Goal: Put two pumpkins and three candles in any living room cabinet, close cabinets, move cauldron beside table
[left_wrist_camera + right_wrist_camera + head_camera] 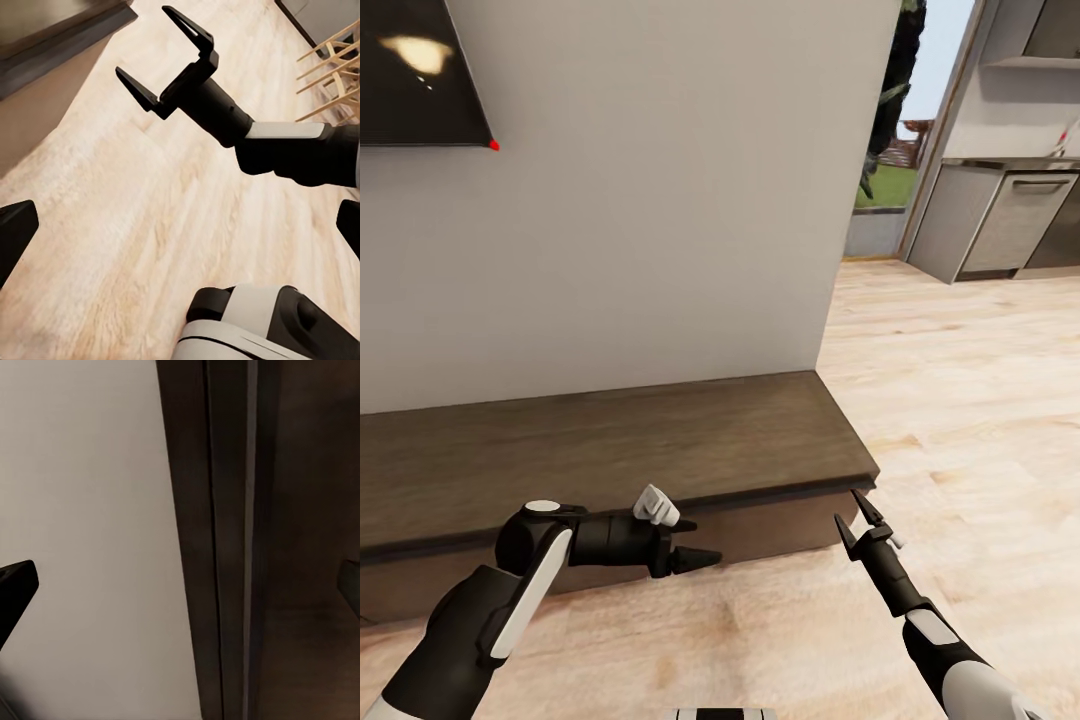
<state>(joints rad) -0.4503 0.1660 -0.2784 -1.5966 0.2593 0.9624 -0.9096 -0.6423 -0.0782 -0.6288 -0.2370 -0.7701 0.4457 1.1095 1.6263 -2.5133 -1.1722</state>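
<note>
The cabinet (610, 450) is a long, low, dark brown unit against the pale wall, with its fronts shut and its top bare. My left gripper (700, 542) hovers over the floor just in front of it, pointing right, open and holding nothing. My right gripper (848, 508) is near the cabinet's right front corner, open and holding nothing; the left wrist view shows its spread fingers (146, 41) beside the cabinet (52, 30). In the right wrist view the cabinet's dark edge (225, 547) is close up. The pumpkins, candles, cauldron and table are out of view.
A dark screen (420, 70) hangs on the wall above the cabinet's left part. Light wood floor (960, 400) stretches right toward a kitchen with grey units (1010, 220). Wooden chairs (330, 67) stand behind the right arm.
</note>
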